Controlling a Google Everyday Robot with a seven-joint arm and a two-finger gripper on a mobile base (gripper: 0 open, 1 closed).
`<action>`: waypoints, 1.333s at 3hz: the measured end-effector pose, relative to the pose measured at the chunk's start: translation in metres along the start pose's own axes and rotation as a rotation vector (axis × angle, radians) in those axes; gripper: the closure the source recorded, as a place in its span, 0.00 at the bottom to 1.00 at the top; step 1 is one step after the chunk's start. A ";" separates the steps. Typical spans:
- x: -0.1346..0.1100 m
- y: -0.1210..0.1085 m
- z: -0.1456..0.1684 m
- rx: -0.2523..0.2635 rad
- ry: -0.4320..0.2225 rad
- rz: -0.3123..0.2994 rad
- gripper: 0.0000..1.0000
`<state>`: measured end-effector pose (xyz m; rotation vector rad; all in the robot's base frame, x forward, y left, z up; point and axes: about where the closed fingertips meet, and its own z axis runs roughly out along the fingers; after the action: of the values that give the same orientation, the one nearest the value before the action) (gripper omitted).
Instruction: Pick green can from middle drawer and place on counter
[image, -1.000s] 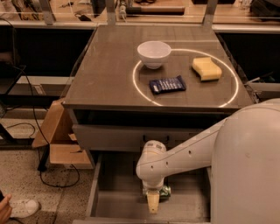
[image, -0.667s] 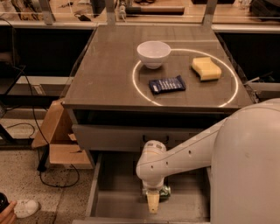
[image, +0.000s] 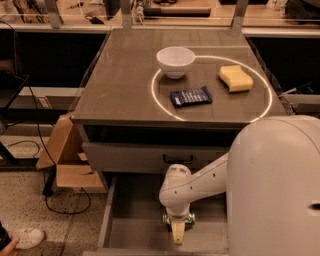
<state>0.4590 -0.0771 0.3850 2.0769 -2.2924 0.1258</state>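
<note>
The middle drawer (image: 129, 220) stands pulled open below the counter (image: 120, 75). On its flat floor lies the green can (image: 189, 217), the only thing seen in it, near the front and partly hidden by the arm. The gripper (image: 178, 230) is down inside the drawer, right over the can; whether it is grasping the can or released cannot be told.

On the counter, within the white ring (image: 153, 90), sit a white bowl (image: 175, 61), a yellow sponge (image: 235, 78) and a dark blue packet (image: 190, 96), each apart from the others. The drawer front (image: 130, 156) above is closed.
</note>
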 end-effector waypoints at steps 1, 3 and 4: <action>0.007 -0.001 0.011 -0.006 0.012 0.006 0.00; 0.008 -0.001 0.012 -0.006 0.013 0.006 0.47; 0.008 -0.001 0.012 -0.006 0.013 0.006 0.71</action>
<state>0.4596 -0.0860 0.3736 2.0605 -2.2886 0.1314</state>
